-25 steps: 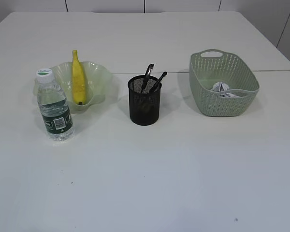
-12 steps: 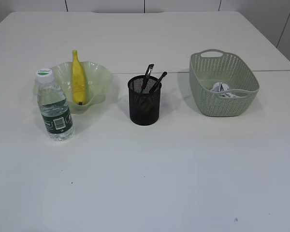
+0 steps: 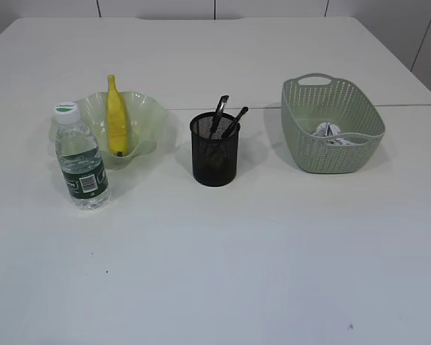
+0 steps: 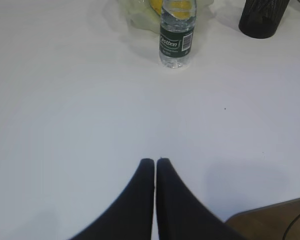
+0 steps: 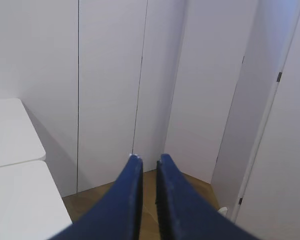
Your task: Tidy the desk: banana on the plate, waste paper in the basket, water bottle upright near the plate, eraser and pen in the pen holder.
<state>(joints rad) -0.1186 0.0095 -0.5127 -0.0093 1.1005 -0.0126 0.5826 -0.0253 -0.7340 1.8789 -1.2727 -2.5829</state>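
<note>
Pen holder (image 3: 215,152) stands between plate (image 3: 147,115) and basket (image 3: 330,151).

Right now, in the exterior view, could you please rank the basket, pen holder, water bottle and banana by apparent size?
1. basket
2. water bottle and pen holder: too alike to rank
3. banana

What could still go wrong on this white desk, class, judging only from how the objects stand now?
1. The small clear plastic water bottle stands upright on a narrow base; a nudge might topple it.
2. The long yellow banana leans over the wavy rim of the translucent pale green plate and might slide off.
3. The pens lean in the black mesh pen holder; a bump could tip it.
</note>
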